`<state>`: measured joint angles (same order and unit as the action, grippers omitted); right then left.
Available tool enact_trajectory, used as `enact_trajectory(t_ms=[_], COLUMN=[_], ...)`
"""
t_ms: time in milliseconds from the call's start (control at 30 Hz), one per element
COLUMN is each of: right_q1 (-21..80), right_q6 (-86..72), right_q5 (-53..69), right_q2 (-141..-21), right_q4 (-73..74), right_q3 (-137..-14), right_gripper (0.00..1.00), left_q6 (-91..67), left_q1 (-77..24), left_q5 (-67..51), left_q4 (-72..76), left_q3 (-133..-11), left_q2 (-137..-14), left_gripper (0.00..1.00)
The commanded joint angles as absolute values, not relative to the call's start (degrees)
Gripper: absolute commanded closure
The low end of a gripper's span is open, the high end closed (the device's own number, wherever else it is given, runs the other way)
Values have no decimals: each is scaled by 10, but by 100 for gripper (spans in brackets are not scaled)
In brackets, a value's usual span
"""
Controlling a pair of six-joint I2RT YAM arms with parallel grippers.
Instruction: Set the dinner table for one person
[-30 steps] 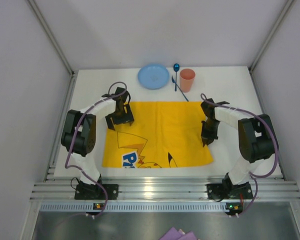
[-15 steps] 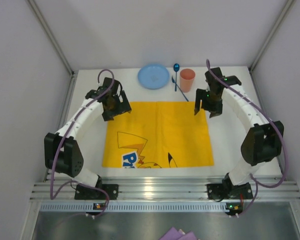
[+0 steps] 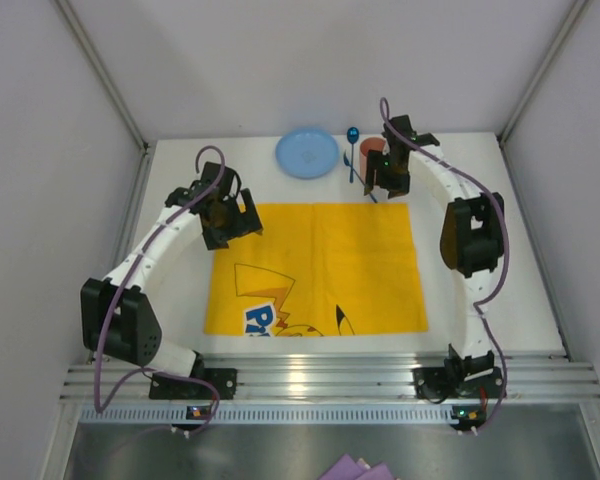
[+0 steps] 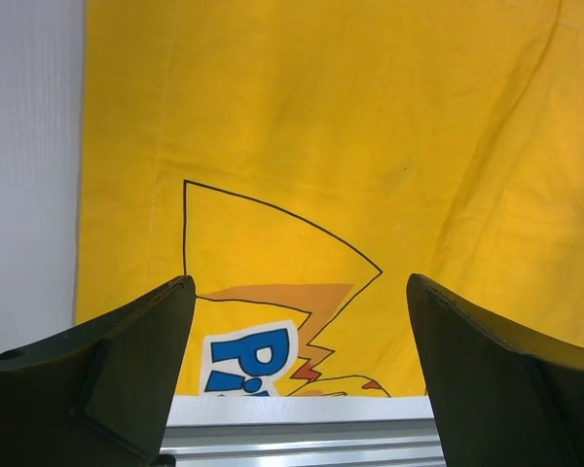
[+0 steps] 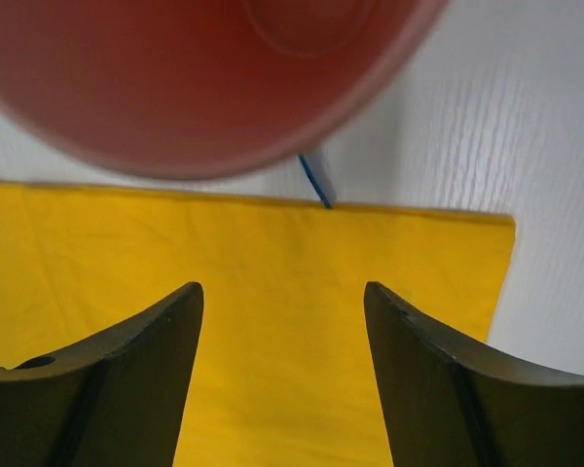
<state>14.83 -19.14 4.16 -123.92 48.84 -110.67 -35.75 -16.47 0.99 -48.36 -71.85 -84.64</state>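
Note:
The yellow cartoon placemat (image 3: 315, 265) lies flat on the white dinner table (image 3: 480, 280). A blue plate (image 3: 306, 152), a blue spoon (image 3: 353, 150) and a pink cup (image 3: 372, 150) stand at the far edge. My right gripper (image 3: 388, 178) is open and hovers just in front of the cup; the cup's rim (image 5: 175, 88) fills the top of the right wrist view, with a blue handle tip (image 5: 314, 185) under it. My left gripper (image 3: 232, 222) is open and empty over the mat's far left corner; the left wrist view shows the mat (image 4: 350, 146) below.
Grey walls enclose the table on three sides. An aluminium rail (image 3: 320, 380) runs along the near edge, also in the left wrist view (image 4: 302, 433). Bare table (image 4: 29, 175) lies left of the mat.
My right arm has stretched farther back and left, from the mat's far right corner to the cup. My left gripper has shifted only slightly near the mat's far left corner.

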Motion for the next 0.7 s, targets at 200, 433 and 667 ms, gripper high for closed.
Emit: enact_trajectory(t_ms=[200,433,667], right_q1=[138,125,129], right_q6=[-175,-186,-185], right_q5=[34,26,3], right_q2=[-1330,-1394,-1422], right_q4=[426,448,460], right_q3=[-1200,-1244,-1239], right_gripper=[40,52,59], left_q6=[-393,-406,-419], left_q1=[-162,-162,-162], left_q5=[40,50,41], left_q4=[-507,-532,-533], left_q3=[-764,-817,-813], left_q2=[-856,-905,-914], left_gripper=[5,5,6])
